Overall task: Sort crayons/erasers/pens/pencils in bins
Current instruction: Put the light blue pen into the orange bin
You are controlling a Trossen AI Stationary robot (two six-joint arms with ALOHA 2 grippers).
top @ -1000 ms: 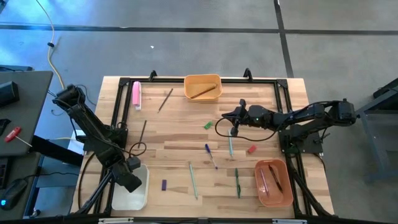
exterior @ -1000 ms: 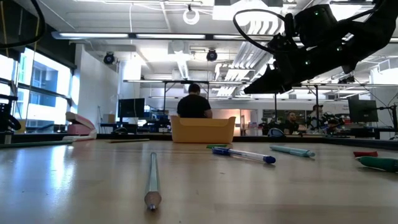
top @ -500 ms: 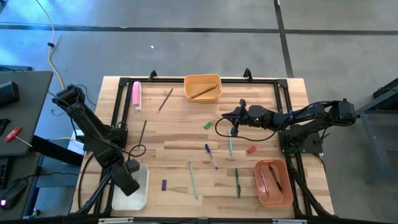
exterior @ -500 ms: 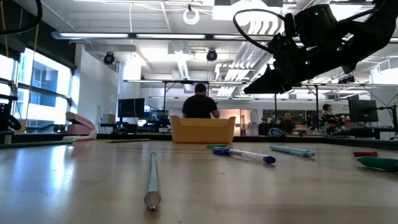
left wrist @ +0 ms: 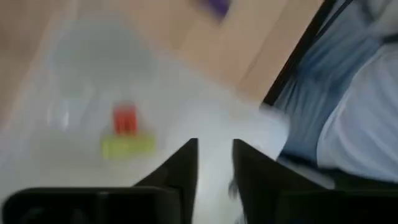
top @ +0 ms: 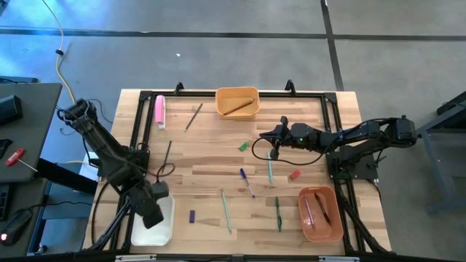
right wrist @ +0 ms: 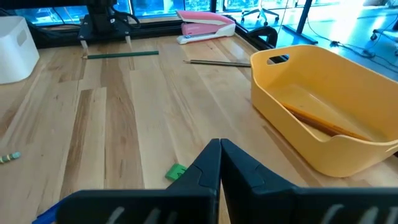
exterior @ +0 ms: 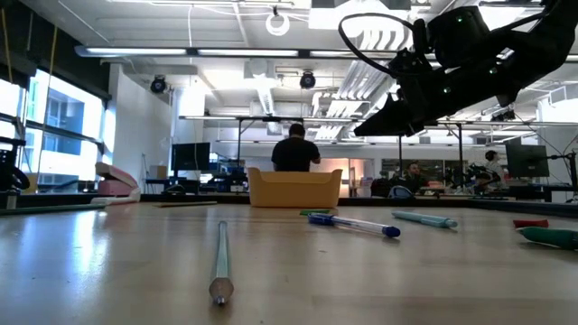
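Bins of plastic are set about the wooden surface (top: 211, 156): a yellow-orange tub (top: 237, 102) at the far edge with a brown pencil (top: 239, 107) inside, a salmon-orange tub (top: 320, 214) at the near right, and a shallow white tub (top: 154, 225) at the near left. The left hand (left wrist: 214, 163) is held over the white tub, its fingers slightly parted around nothing; a red stub (left wrist: 125, 118) and a yellow-green stub (left wrist: 127, 145) are seen lying in that tub. The right hand (right wrist: 220, 155) is held above the middle of the surface, fingers pressed together and empty. Bright pens (top: 226, 211) are spread across the near middle. A small green piece (top: 244, 146), a red piece (top: 294, 175) and a purple piece (top: 191, 216) lie loose.
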